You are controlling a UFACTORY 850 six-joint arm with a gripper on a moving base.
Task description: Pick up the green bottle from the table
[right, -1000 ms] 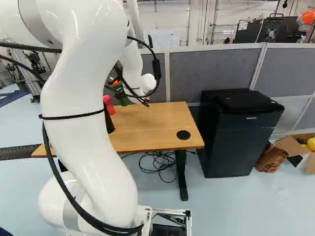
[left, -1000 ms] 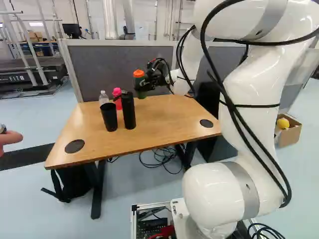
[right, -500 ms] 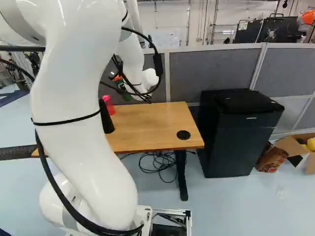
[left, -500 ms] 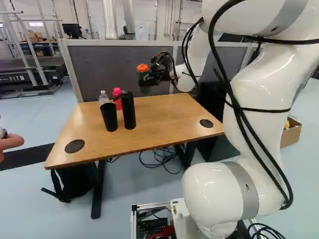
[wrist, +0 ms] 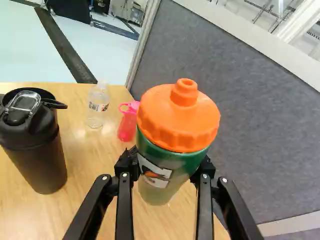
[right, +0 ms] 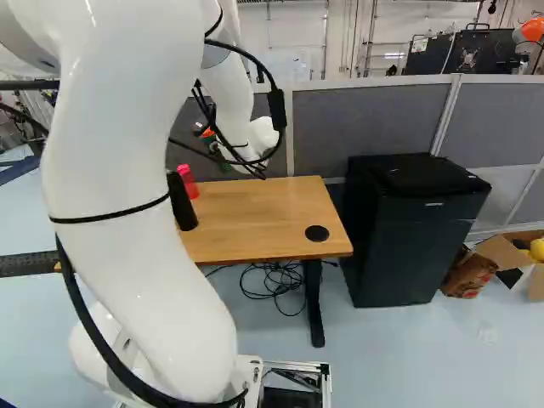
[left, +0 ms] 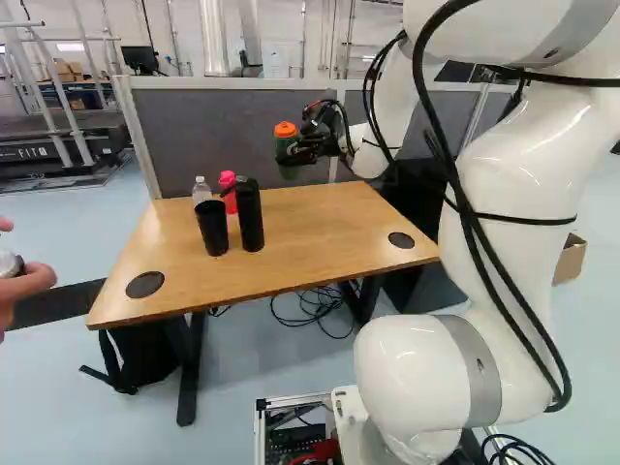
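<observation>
The black gripper [left: 294, 155] is closed around the green bottle with the orange screw lid [left: 287, 145], an orange-tipped pair of sides aside: its two fingers press the body from opposite sides, below the lid, as the wrist view shows. The bottle is roughly upright and raised off the wooden tabletop [left: 310, 237], its outline against the grey fabric partition [left: 232, 136] that runs along the table's far edge; how much room lies between bottle and partition I cannot tell. In the left base view the low things stand to the left of the held bottle: a clear plastic bottle [left: 201, 191] and a pink bottle [wrist: 128, 125] near the far edge, the two close together, and nearer the base a black tumbler [left: 211, 229] just beside a taller black shaker bottle [left: 249, 219]. From the shaker a broad stretch of wood runs right to a black round disc [left: 401, 239] set near the right edge; a second black disc [left: 146, 284] sits by the near left corner. Beyond the table's right edge, in the right base view, stands a black cabinet [right: 416, 238], with a strip of partition showing between.The black gripper [left: 294, 155] is closed around the green bottle with the orange lid [left: 287, 145]: in the wrist view its two fingers press the body from opposite sides, below the lid. The bottle is roughly upright and raised off the wooden table [left: 310, 237], its outline against the grey fabric partition [left: 232, 136] behind the table's far edge; how much room lies between bottle and partition I cannot tell. In the left base view the other vessels stand to the left of the held bottle, lower down: a clear plastic bottle [left: 201, 191] and a pink bottle [wrist: 128, 125] near the far edge, close together, and nearer the base a black tumbler [left: 211, 229] just beside a taller black shaker bottle [left: 249, 219]. From the shaker bottle a broad stretch of wood runs right to a black round disc [left: 401, 239] set near the right edge; a second black round disc [left: 146, 284] sits by the near left corner. In the right base view a black cabinet [right: 416, 238] stands beyond the table's right edge, so the room on that side is bounded by its dark front and top.
</observation>
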